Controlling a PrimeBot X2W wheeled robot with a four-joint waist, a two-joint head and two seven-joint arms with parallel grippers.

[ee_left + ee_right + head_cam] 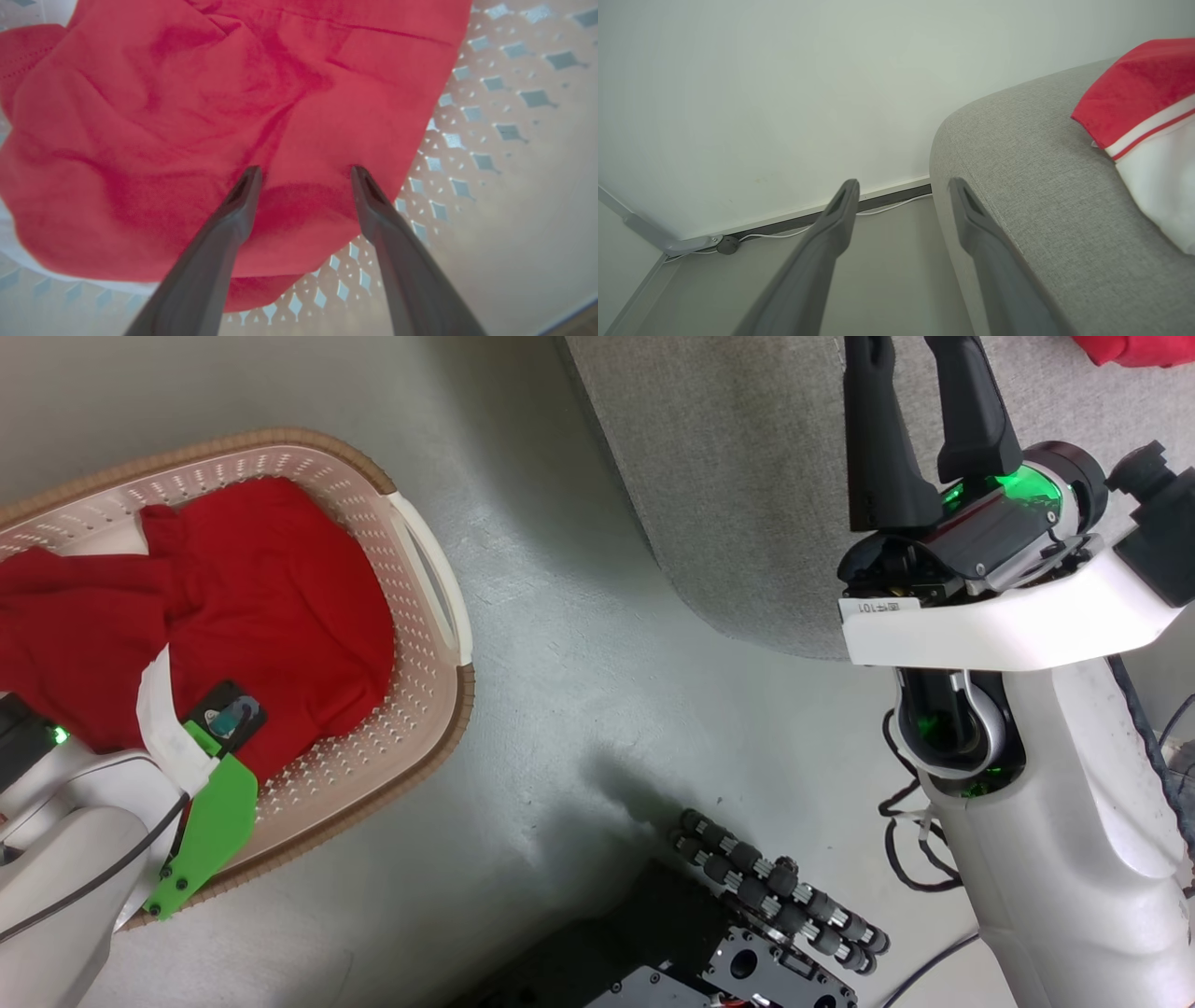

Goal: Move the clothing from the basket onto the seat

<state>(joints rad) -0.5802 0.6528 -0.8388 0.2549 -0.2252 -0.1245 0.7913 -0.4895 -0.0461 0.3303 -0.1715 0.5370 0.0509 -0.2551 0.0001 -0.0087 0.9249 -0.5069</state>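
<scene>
The cream perforated basket (425, 588) stands on the floor at the left, with red clothing (261, 588) heaped inside it. My left gripper (306, 171) is open. Its two fingertips rest close against the red clothing (210, 107), with a fold of cloth lying between them, ungripped. The basket wall (504, 140) shows to their right. My right gripper (920, 392) is open and empty, and it points forward over the edge of the grey seat (747, 495). Another red and white garment (1143, 121) lies on the seat (1041, 186), to the right of my right gripper (903, 186).
My left wrist, with its green bracket (210, 831), hangs over the basket's near rim. My base with black rollers (775, 896) and loose cables (906, 840) sit at the bottom. A pale wall with a baseboard and white cable (794, 228) lies beyond the seat's end.
</scene>
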